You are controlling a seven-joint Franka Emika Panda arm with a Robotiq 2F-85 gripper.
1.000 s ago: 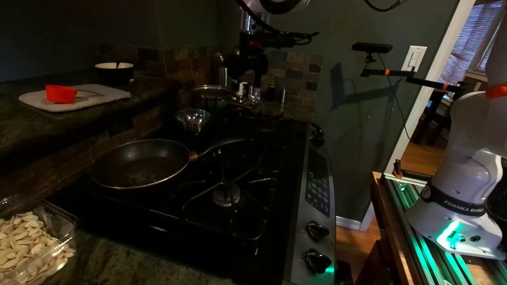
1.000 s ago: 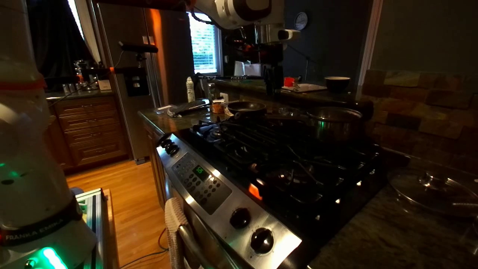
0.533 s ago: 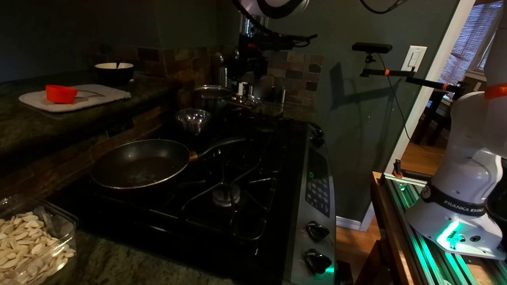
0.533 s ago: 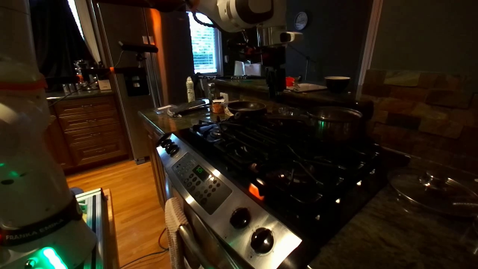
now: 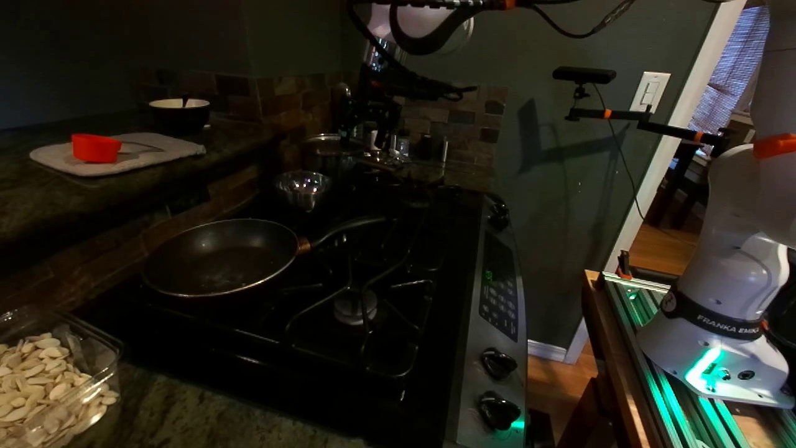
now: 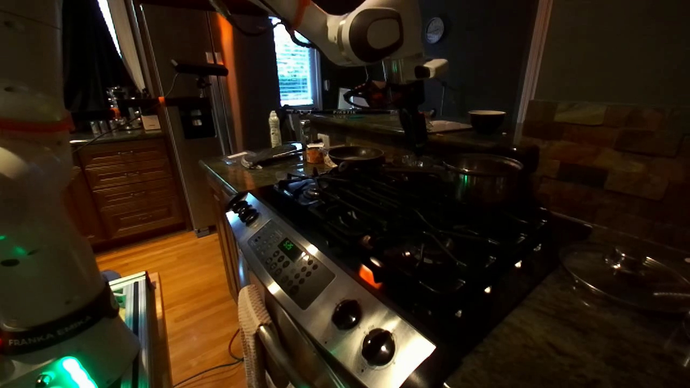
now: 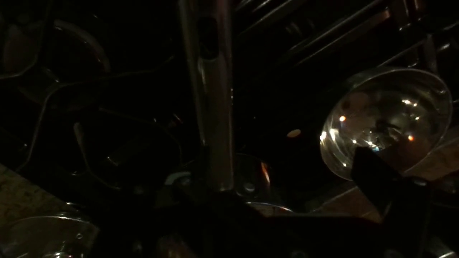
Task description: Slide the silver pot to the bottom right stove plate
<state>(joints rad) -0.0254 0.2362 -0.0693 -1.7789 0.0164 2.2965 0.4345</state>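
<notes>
The silver pot (image 6: 482,180) is round, with a long handle, and stands at the back right of the stove. It also shows in an exterior view (image 5: 326,155). In the wrist view its handle (image 7: 215,118) runs up the middle, and its body is mostly dark and hidden by the gripper. The front right stove plate (image 6: 423,250) has nothing on it. A small shiny silver bowl (image 7: 387,114) sits beside the pot, also in an exterior view (image 5: 303,188). My gripper (image 5: 365,137) is open and empty, fingers down, above the handle, apart from it.
A dark frying pan (image 5: 224,258) sits on the back left of the stove. A glass lid (image 6: 630,275) lies on the right counter. A raised ledge holds a red cup (image 5: 96,147) and dark bowl (image 5: 180,115). Small jars (image 5: 426,146) stand behind the stove.
My gripper has moved down and toward the pot: left and down in an exterior view, right and down in an exterior view from the opposite side. Pot, bowl and pan have not moved.
</notes>
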